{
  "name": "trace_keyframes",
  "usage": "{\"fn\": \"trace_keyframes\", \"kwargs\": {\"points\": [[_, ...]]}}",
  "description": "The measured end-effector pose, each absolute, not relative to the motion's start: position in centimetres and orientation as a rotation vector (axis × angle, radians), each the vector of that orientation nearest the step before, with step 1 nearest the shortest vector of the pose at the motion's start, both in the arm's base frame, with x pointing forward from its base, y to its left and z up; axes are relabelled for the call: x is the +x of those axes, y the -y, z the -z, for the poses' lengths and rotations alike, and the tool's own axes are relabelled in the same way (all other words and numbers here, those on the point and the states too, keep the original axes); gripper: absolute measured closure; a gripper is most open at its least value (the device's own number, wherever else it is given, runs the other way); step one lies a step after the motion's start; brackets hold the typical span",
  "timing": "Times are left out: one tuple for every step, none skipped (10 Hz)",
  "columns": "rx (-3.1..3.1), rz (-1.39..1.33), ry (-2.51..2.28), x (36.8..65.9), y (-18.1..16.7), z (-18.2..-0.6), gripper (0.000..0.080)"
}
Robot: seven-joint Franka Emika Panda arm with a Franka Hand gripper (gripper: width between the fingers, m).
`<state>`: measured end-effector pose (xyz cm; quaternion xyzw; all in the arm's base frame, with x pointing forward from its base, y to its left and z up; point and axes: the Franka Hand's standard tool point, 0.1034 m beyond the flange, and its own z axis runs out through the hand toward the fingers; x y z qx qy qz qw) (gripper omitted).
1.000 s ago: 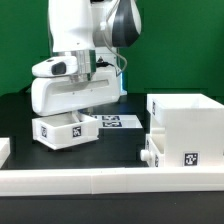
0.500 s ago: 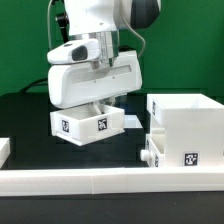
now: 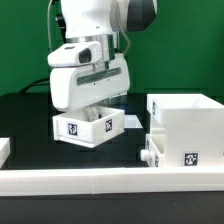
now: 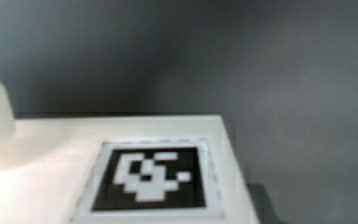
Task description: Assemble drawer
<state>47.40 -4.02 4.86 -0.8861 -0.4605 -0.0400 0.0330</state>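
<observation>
My gripper is mostly hidden under the white hand. It holds a small white tray with two tags on its front, slightly tilted, at the exterior view's left of centre. The large hollow white shell stands at the exterior view's right with a tag low on its front. A second small tray with a knob sits against the shell's left front corner. In the wrist view a white panel with a blurred black-and-white tag fills the lower part. My fingertips do not show there.
A long low white border rail runs along the front of the black table, with a short piece at the exterior view's left. A green wall stands behind the arm.
The small tray has moved with my gripper toward the exterior view's right, closer to the shell, and now covers the marker board. Over the last half second it barely shifted.
</observation>
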Motion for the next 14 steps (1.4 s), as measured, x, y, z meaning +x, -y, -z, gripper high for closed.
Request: {"fn": "trace_keyframes", "kwargs": {"points": [[-2.684, 0.133, 1.522, 47.9, 4.4, -5.2, 0.0758], [-2.606, 0.134, 1.682, 48.2, 4.9, -5.4, 0.0758], [-2.549, 0.131, 1.791, 48.3, 5.3, -5.5, 0.0758], [-2.486, 0.124, 1.885, 48.2, 5.3, -5.3, 0.0758], [-2.431, 0.12, 1.96, 48.1, 5.4, -5.2, 0.0758], [-2.385, 0.115, 2.022, 48.1, 5.5, -5.2, 0.0758], [-2.3, 0.11, 2.127, 48.1, 5.6, -5.1, 0.0758], [-2.288, 0.1, 2.131, 48.6, 5.5, -5.3, 0.0758], [-2.283, 0.101, 2.13, 49.7, 5.1, -5.6, 0.0758], [-2.267, 0.097, 2.134, 51.2, 4.6, -5.9, 0.0758], [-2.258, 0.099, 2.14, 52.4, 4.4, -6.4, 0.0758], [-2.258, 0.098, 2.142, 52.8, 4.4, -6.7, 0.0758], [-2.245, 0.07, 2.128, 52.4, 4.4, -6.5, 0.0758], [-2.24, 0.061, 2.124, 52.3, 4.4, -6.4, 0.0758]]}}
